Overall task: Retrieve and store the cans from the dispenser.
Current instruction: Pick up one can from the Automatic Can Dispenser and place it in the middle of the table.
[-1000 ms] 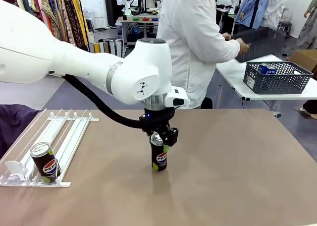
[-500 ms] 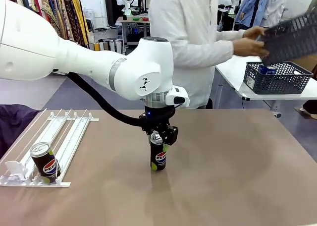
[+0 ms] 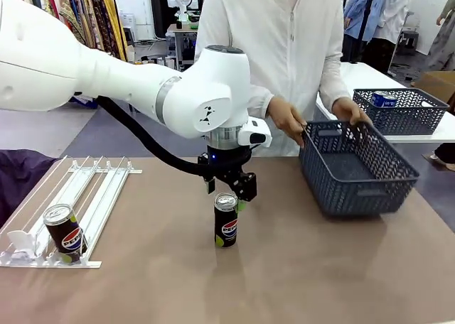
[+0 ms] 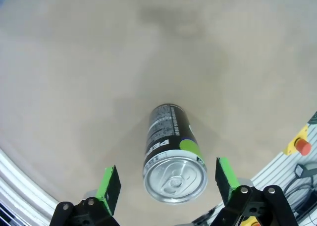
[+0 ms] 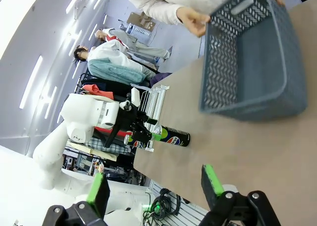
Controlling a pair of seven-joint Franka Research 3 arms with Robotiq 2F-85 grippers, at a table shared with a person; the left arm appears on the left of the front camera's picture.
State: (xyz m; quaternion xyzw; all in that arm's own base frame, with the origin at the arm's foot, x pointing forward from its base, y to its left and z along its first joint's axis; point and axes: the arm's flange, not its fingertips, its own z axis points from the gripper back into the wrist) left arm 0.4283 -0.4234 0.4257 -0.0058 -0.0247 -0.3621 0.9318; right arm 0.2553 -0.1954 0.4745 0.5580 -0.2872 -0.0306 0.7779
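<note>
Brown tabletop (image 3: 341, 267) is carrying the work. At its far right, a person's hands (image 3: 288, 118) are holding a dark grey mesh basket (image 3: 359, 175) at a tilt. The white dispenser (image 3: 85, 189) is lying at the near left, with one black can (image 3: 64, 233) at its near end. The left gripper (image 3: 227, 189) is hovering just above the upright mid-table can (image 3: 226, 224), fingers spread wide and clear of it on both sides. I am judging this a vertical move: I am keeping the wrist centred, since sideways drift could tip the can. The right gripper (image 5: 154, 187) is waiting with fingers apart, empty.
</note>
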